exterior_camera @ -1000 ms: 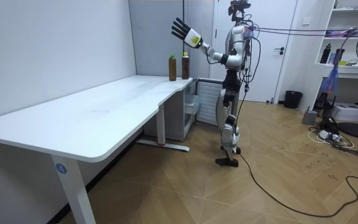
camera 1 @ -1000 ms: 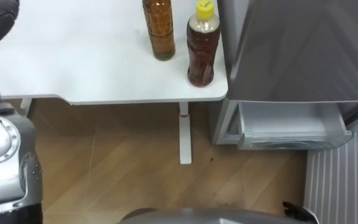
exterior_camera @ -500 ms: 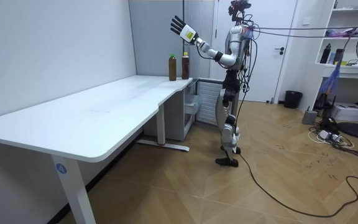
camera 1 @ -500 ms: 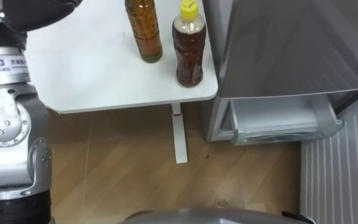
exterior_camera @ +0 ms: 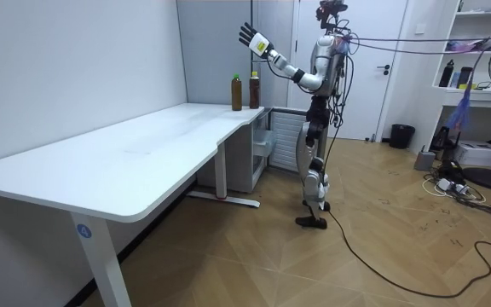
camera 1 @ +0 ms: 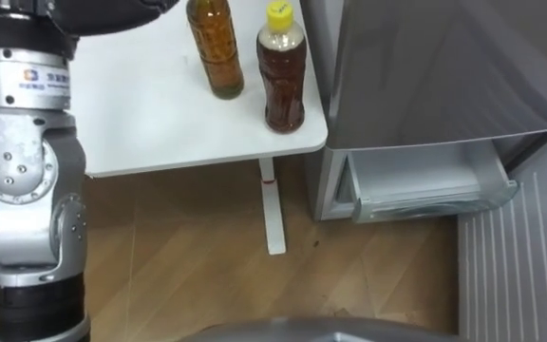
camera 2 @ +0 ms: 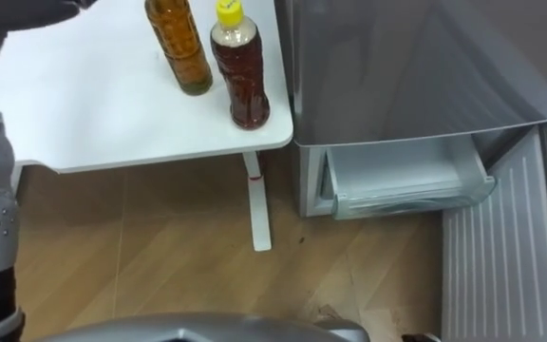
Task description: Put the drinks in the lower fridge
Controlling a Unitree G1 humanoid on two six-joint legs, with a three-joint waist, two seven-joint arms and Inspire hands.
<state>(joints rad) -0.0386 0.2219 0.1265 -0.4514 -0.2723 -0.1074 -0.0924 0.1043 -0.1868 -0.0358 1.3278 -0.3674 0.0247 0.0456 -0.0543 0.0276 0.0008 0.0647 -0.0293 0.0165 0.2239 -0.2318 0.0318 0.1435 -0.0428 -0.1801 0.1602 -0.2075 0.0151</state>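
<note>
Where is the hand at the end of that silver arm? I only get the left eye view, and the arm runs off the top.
Observer: The room view has it. The left hand is raised high, fingers spread, holding nothing.
Visitor: The bottle left of the yellow-capped one is cut off for me. What colour is its cap?
Observer: Green. That green-capped bottle stands right beside the yellow-capped bottle.
Visitor: Is the table just that white corner?
Observer: No, the table is long; both bottles stand at its end farthest from the room camera.
</note>
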